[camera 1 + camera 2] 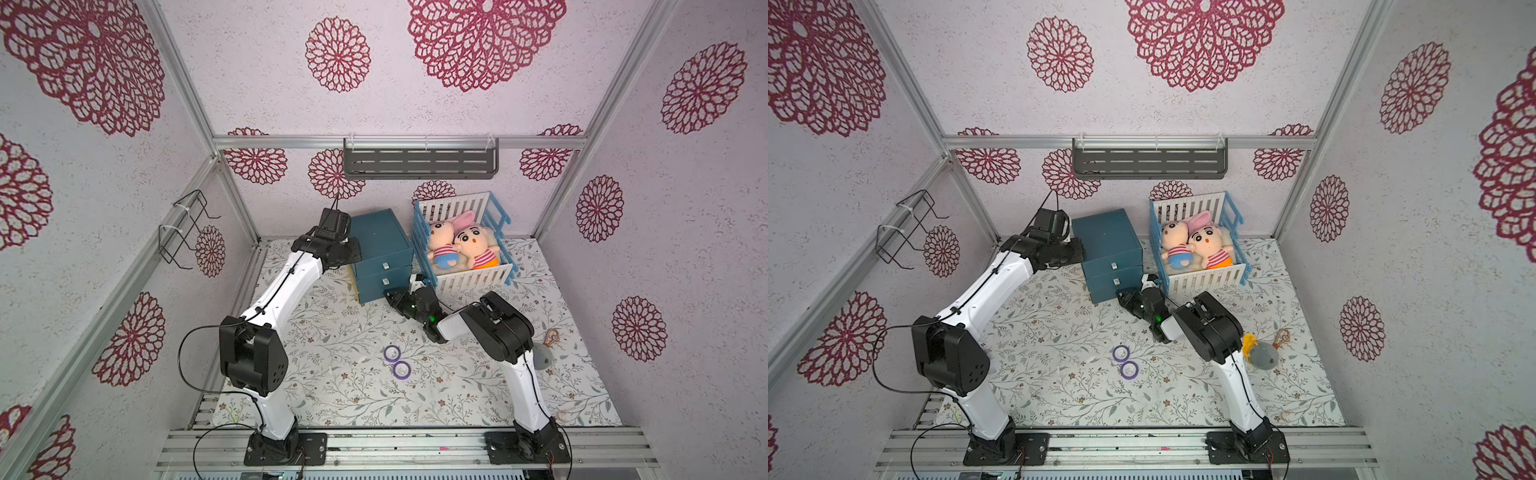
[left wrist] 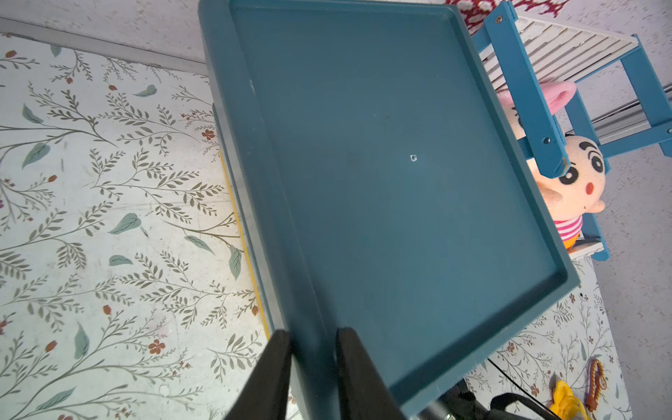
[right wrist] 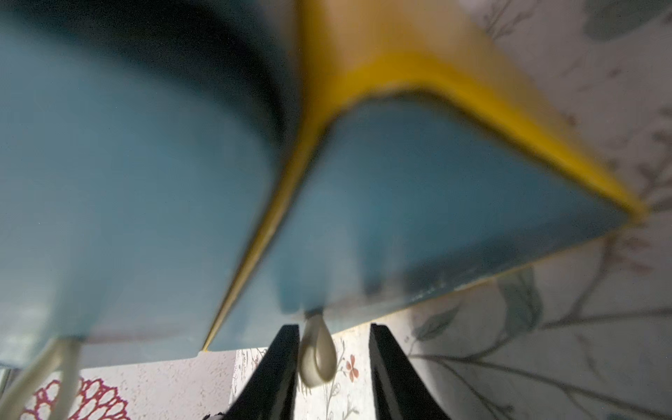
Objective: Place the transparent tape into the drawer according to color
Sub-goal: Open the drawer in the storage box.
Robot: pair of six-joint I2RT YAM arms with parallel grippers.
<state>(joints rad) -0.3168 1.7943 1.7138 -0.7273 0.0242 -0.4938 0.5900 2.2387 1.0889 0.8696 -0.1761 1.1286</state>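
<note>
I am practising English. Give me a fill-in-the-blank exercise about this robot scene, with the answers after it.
Both tape rolls on the table have ___ rims.
The left gripper clamps the ___ edge of the cabinet.
The drawer handle sits ___ the fingers of the right gripper.
___ dolls lie in the crib.
Answers: purple; top; between; two.

Mat (image 1: 332, 399) mostly open; crib (image 1: 473, 280) just beside drawer unit (image 1: 380, 237).
</note>
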